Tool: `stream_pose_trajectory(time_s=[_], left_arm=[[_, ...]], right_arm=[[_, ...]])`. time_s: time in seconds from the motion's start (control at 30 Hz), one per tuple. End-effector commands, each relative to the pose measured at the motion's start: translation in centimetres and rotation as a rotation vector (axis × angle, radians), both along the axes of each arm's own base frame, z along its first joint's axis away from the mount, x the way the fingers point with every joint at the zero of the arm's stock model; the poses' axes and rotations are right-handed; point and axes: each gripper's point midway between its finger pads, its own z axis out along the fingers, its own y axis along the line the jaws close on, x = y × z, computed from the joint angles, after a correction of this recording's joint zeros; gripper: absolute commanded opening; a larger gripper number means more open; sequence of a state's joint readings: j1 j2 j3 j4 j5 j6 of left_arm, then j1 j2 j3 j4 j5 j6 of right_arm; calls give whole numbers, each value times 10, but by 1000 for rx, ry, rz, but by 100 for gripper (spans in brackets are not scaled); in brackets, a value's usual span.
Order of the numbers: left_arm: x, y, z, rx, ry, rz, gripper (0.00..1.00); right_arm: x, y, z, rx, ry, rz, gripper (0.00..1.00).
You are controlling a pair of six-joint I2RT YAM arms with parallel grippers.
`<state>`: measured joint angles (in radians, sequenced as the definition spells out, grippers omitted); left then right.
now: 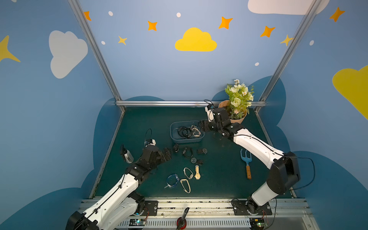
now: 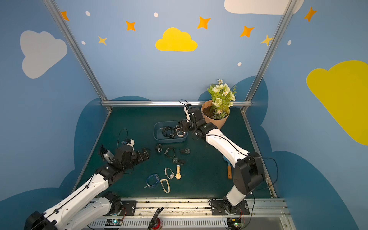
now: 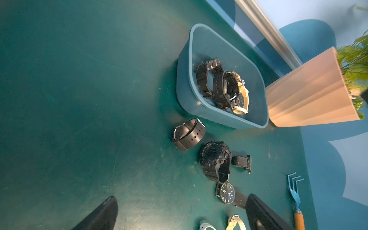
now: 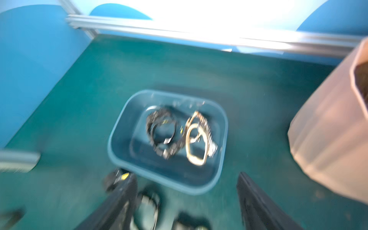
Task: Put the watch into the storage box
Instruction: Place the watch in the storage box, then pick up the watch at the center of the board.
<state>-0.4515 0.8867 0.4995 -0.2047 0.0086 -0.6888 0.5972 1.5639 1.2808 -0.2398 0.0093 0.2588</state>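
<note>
The blue-grey storage box (image 1: 187, 140) (image 2: 170, 140) sits mid-table toward the back. Inside lie black watches (image 3: 219, 85) and a cream-strapped watch (image 4: 196, 143). My right gripper (image 1: 201, 127) (image 4: 184, 176) hovers at the box's right end, open, with nothing between its fingers; its wrist view is blurred. Several more watches lie loose in front of the box: a black band watch (image 1: 175, 147), a chunky black one (image 3: 216, 159), a white-numbered dial (image 3: 227, 193) and a cream one (image 1: 197, 172). My left gripper (image 1: 167, 154) (image 3: 182, 198) is open and empty, just left of the black watches.
A peach flowerpot (image 1: 240, 120) with flowers stands to the right of the box and slightly further back, close to my right wrist. A blue garden fork (image 1: 247, 163) lies at the right. A metal bottle (image 1: 127, 156) lies by the left edge. An aluminium rail (image 1: 169, 103) bounds the back.
</note>
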Motion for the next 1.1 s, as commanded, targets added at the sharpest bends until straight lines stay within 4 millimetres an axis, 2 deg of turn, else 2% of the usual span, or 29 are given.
stream_pose_trajectory(time_s=[0.0, 0.2, 0.37, 0.7, 0.97, 1.07], left_arm=[[9, -6, 9, 1, -28, -27, 100], [15, -15, 5, 21, 6, -69, 100], [22, -23, -6, 53, 50, -110, 100], [41, -34, -32, 197, 156, -165, 84], [55, -42, -51, 330, 206, -188, 72], [62, -44, -58, 361, 224, -184, 71]], right_arm=[[-33, 0, -14, 100, 68, 37, 83], [-83, -12, -27, 112, 99, 78, 85], [-102, -15, -33, 108, 102, 90, 84], [-108, -13, -40, 100, 112, 91, 85], [-108, -15, -36, 85, 102, 90, 84], [-108, -18, -36, 82, 97, 79, 84]])
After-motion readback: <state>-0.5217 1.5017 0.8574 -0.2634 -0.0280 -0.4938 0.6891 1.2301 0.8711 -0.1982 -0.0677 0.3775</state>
